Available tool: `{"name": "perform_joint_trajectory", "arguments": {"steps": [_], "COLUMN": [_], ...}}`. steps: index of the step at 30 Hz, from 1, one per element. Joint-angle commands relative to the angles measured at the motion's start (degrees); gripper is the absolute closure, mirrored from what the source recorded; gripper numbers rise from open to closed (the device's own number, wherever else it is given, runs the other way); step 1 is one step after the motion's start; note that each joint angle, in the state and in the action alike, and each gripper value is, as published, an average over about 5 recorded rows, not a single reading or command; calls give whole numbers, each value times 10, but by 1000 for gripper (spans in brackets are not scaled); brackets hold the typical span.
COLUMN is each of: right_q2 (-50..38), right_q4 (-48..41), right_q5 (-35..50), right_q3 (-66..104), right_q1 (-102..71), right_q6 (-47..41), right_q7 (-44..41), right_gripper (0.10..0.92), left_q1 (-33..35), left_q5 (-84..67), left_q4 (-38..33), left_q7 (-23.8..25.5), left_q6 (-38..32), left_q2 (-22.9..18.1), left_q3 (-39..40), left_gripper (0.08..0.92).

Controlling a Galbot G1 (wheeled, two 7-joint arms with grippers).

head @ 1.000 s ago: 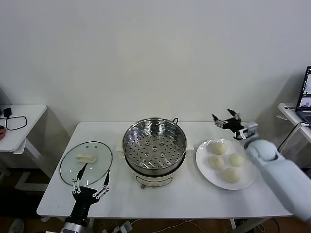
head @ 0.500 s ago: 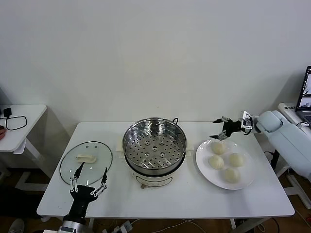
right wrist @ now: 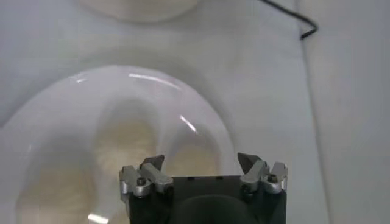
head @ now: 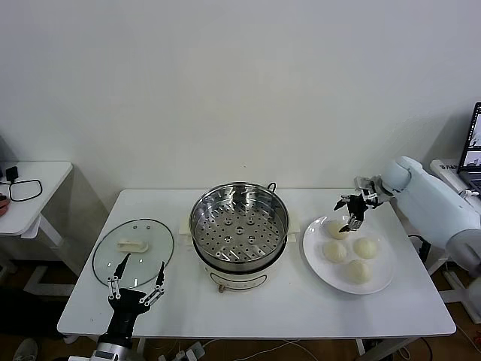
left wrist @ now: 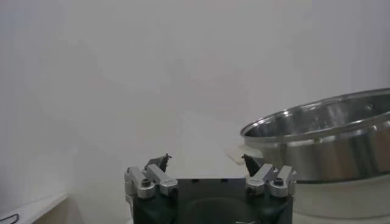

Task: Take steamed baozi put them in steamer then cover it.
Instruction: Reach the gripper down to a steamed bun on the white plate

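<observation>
The steamer [head: 239, 226] stands uncovered mid-table, its perforated tray bare; its steel wall [left wrist: 323, 140] fills one side of the left wrist view. Several cream baozi lie on a white plate [head: 383, 282] to its right, the farthest baozi [head: 336, 230] nearest the pot. My right gripper [head: 346, 216] hangs open just above that farthest baozi, fingers pointing down, nothing between them. The right wrist view shows the right gripper [right wrist: 201, 161] over the plate [right wrist: 207, 115] and a baozi [right wrist: 125, 140]. The glass cover [head: 133, 252] lies flat at the left. My left gripper [head: 139, 274] [left wrist: 206, 160] waits open at the cover's near edge.
A small white side table [head: 34, 192] stands off to the left and a laptop [head: 473, 147] on another table at the far right. The steamer's black cord [right wrist: 292, 18] runs behind the pot. Bare tabletop lies in front of the steamer and plate.
My right arm swung round and its gripper came down from behind the plate to hang over the farthest baozi. The left gripper has barely shifted. Both stay open.
</observation>
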Motion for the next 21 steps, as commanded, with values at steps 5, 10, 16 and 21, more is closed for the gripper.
{"name": "perform_joint_trajectory", "arguments": {"steps": [5, 10, 16, 21], "right_q2": [48, 54, 64, 69], "right_q4": [-74, -85, -99, -106], "right_q5": [-80, -81, -87, -91], "right_q3": [3, 7, 11, 10], "right_q1": [4, -2, -7, -7], "right_q6": [24, 28, 29, 31], "right_q7": [13, 26, 40, 54], "right_gripper": [203, 203, 203, 203], "left_q1": [2, 1, -2, -3], "left_q5": [0, 0, -1, -2], "left_q4": [8, 9, 9, 10], "left_q7": [-2, -4, -5, -6], "left_q6": [-5, -5, -5, -6], "left_q2": [-3, -3, -3, -3], "left_q3": [0, 0, 1, 1], "left_gripper": [177, 177, 177, 177]}}
